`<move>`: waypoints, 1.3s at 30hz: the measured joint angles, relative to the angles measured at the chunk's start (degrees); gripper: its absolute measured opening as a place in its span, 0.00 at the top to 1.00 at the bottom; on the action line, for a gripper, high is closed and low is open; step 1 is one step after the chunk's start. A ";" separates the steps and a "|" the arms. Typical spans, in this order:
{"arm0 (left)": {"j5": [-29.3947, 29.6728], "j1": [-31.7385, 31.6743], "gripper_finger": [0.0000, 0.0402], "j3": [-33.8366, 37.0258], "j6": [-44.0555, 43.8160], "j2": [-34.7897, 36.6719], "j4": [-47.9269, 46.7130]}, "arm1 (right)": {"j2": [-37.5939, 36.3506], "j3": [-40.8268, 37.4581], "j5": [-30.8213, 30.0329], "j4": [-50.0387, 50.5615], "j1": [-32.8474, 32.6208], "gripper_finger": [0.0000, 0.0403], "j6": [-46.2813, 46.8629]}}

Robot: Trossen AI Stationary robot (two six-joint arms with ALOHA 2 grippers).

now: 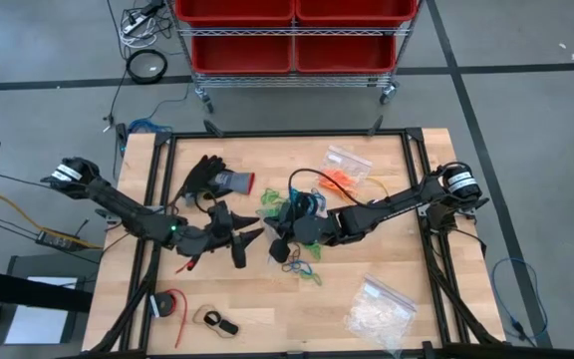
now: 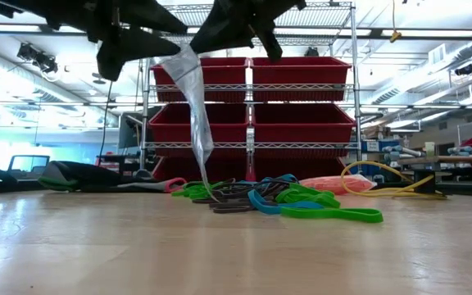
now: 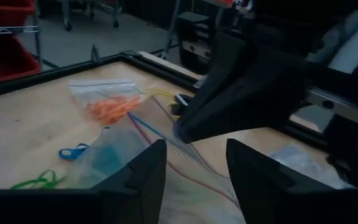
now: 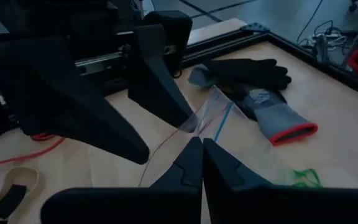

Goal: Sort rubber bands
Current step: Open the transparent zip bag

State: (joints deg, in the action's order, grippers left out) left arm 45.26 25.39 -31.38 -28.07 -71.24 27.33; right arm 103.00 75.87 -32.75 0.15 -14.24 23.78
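Loose rubber bands point(image 1: 302, 269) in green, blue and black lie piled at the table's middle point(image 2: 285, 201). A clear zip bag point(image 2: 195, 106) hangs over them, with my right gripper point(image 4: 202, 152) shut on it. My left gripper point(image 3: 194, 168) stands open just to its left, one finger on either side of the bag's upper end. A second clear bag point(image 1: 345, 172) at the far side holds orange bands point(image 3: 110, 106). My right gripper pinches the clear bag's upper edge by the zip strip point(image 4: 211, 134) between its two shut fingers, slanting down from the table's right. The bag hangs slack below them, its lower tip point(image 2: 207, 190) resting among the bands. Whether my left gripper's finger point(image 4: 166, 93) touches the bag I cannot tell.
A black glove with a red cuff point(image 1: 212, 181) lies at the far left. A bag of whitish pieces point(image 1: 379, 307) sits at the near right, a red cord point(image 1: 172, 304) and a strap point(image 1: 217, 321) at the near left. A red bin cart point(image 1: 292, 35) stands beyond the far edge.
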 joint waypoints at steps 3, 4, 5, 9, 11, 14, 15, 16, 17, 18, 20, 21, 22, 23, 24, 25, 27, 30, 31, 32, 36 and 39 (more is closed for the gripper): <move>0.07 -1.44 0.56 0.00 -0.42 0.00 -0.12 | 0.00 0.01 -0.51 -0.07 0.04 1.00 -0.52; 0.00 -1.89 0.56 0.00 -0.42 0.00 -0.55 | 0.00 -0.01 -0.61 -0.05 0.07 1.00 -0.70; -0.20 -2.40 0.56 0.00 -0.49 0.00 -1.39 | 0.00 0.01 -0.77 -0.03 0.07 1.00 -0.98; -2.85 -4.15 0.57 0.00 -1.12 0.00 -5.26 | 0.00 0.01 -0.94 -0.43 0.01 1.00 -1.91; -3.89 -4.60 0.58 0.00 -1.16 0.00 -6.26 | 0.00 0.01 -0.94 -0.67 -0.02 1.00 -2.07; -4.02 -4.68 0.62 0.00 -0.82 0.00 -6.47 | 0.00 0.01 -0.94 -0.75 -0.08 1.00 -2.48; -4.02 -4.68 0.64 0.00 -0.62 0.00 -6.42 | 0.00 0.01 -0.96 -0.73 -0.19 1.00 -2.50; -4.00 -4.68 0.66 0.00 -0.28 0.00 -6.38 | 0.00 0.01 -0.96 -0.73 -0.23 1.00 -2.50; -4.00 -4.68 0.69 0.00 0.54 0.00 -6.36 | 0.00 0.00 -0.96 -0.73 -0.28 1.00 -2.50; -4.00 -4.68 0.71 0.00 0.83 0.00 -6.38 | 0.00 0.01 -0.94 -0.73 -0.29 1.00 -2.51; -4.00 -4.68 0.77 0.00 1.14 0.00 -6.54 | 0.00 0.00 -0.92 -0.59 -0.35 1.00 -2.52; -4.02 -4.68 0.80 0.00 1.53 0.00 -6.57 | 0.00 0.01 -0.92 -0.40 -0.37 1.00 -2.53; -4.00 -4.68 0.82 0.00 2.13 0.00 -6.61 | 0.00 0.01 -0.92 -0.15 -0.35 1.00 -2.55; -4.00 -4.68 0.84 0.00 2.46 0.00 -6.81 | 0.00 0.01 -0.92 0.14 -0.37 1.00 -2.55; -4.00 -4.68 0.86 0.00 2.60 0.00 -7.26 | 0.00 0.01 -0.94 0.55 -0.45 1.00 -2.55; -4.01 -4.68 0.87 0.00 2.61 0.00 -8.06 | 0.00 0.00 -1.11 1.00 -0.57 1.00 -2.65; -4.01 -4.68 0.88 0.02 2.63 0.00 -9.97 | 0.00 0.00 -2.03 2.34 -0.96 1.00 -3.01; -5.16 -4.68 0.88 0.02 2.64 -0.01 -12.15 | 0.00 0.01 -2.75 5.13 -1.81 1.00 -2.76; -5.74 -4.68 0.88 0.02 2.66 0.00 -12.67 | 0.00 0.01 -3.19 6.24 -2.24 1.00 -2.42; -6.03 -4.68 0.88 0.04 2.64 -0.02 -12.96 | 0.00 0.01 -3.58 7.57 -2.63 1.00 -1.90; -6.56 -4.68 0.88 0.04 2.66 -0.02 -13.60 | 0.00 0.01 -3.97 12.05 -4.33 1.00 -0.90; -6.58 -4.84 0.89 0.04 2.93 -0.02 -15.61 | 0.00 0.01 -3.98 14.01 -4.98 1.00 -0.47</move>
State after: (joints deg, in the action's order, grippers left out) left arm 38.68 20.56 -31.33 -25.14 -71.26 11.73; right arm 103.00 75.88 -36.73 14.16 -19.22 23.31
